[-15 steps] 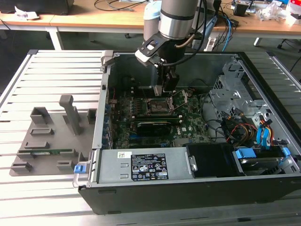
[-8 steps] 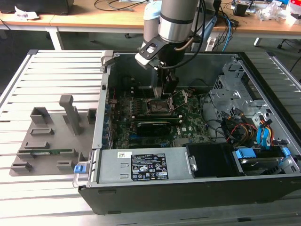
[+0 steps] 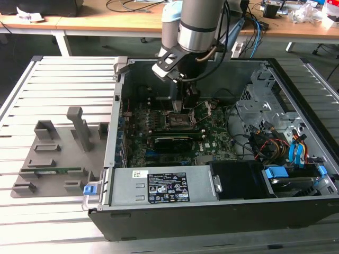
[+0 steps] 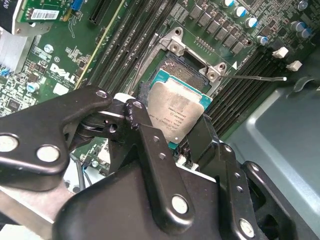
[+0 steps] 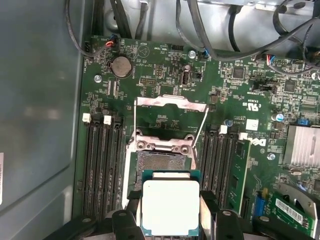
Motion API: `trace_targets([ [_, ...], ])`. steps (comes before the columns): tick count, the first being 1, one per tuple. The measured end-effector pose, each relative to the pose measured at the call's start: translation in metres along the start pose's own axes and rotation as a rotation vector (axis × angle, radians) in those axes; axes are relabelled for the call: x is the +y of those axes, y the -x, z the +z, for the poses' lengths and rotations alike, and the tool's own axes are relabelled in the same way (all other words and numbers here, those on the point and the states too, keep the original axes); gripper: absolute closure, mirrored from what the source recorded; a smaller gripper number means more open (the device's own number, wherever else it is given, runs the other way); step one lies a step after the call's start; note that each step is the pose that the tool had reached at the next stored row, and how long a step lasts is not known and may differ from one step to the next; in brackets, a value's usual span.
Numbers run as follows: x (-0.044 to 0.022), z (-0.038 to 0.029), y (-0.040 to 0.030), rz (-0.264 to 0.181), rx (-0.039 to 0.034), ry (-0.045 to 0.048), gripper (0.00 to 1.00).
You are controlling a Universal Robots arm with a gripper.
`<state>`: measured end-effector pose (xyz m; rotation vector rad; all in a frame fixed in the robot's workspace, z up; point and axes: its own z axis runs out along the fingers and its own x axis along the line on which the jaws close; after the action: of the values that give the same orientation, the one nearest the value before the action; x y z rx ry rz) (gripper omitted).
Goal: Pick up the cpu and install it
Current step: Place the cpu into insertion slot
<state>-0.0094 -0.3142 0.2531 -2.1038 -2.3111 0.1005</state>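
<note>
The cpu (image 5: 171, 207) (image 4: 177, 112), a square chip with a silvery top and a teal rim, sits between the black fingers (image 5: 133, 201) of my gripper (image 5: 171, 210) (image 4: 172, 125), which is shut on its two opposite edges. It is over the near part of the open motherboard socket (image 5: 159, 160) (image 4: 184, 67); whether it touches the socket I cannot tell. The socket's metal load plate (image 5: 172, 103) stands flipped open behind it. In the exterior view my gripper (image 3: 183, 100) reaches down into the open computer case, just above the socket (image 3: 177, 120).
Memory slots (image 5: 102, 165) flank the socket on both sides. The case wall (image 3: 114, 121), drive cage (image 3: 259, 100), cables (image 3: 265, 145) and grey power supply (image 3: 169, 188) ring the board. A grey fixture tray (image 3: 53, 159) with a green memory stick lies at the exterior view's left.
</note>
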Motion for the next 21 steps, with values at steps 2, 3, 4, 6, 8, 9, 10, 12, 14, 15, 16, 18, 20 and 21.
trace_targets([
  [2, 0.0002, 0.0029, -0.0001, 0.000, 0.0001, 0.0000, 0.45],
  [3, 0.0003, 0.0047, -0.0002, 0.001, 0.0000, 0.0000, 0.45],
  [4, 0.0003, 0.0061, -0.0002, 0.001, 0.0000, 0.0000, 0.45],
  [6, 0.0005, 0.0088, -0.0003, 0.001, 0.0000, 0.0000, 0.45],
  [8, 0.0007, 0.0119, -0.0004, 0.002, 0.0001, -0.0001, 0.45],
  [9, 0.0008, 0.0133, -0.0004, 0.002, 0.0001, -0.0001, 0.45],
  [10, 0.0008, 0.0145, -0.0005, 0.002, 0.0002, 0.0000, 0.45],
  [12, 0.0010, 0.0175, -0.0006, 0.003, 0.0002, -0.0001, 0.45],
  [14, 0.0011, 0.0192, -0.0006, 0.003, 0.0003, 0.0000, 0.45],
  [15, 0.0012, 0.0205, -0.0007, 0.003, 0.0002, -0.0001, 0.45],
  [16, 0.0012, 0.0216, -0.0007, 0.003, 0.0002, -0.0001, 0.45],
  [18, 0.0014, 0.0248, -0.0008, 0.004, 0.0002, -0.0002, 0.45],
  [20, 0.0016, 0.0278, -0.0009, 0.004, 0.0003, -0.0002, 0.45],
  [21, 0.0017, 0.0294, -0.0010, 0.005, 0.0003, -0.0001, 0.45],
])
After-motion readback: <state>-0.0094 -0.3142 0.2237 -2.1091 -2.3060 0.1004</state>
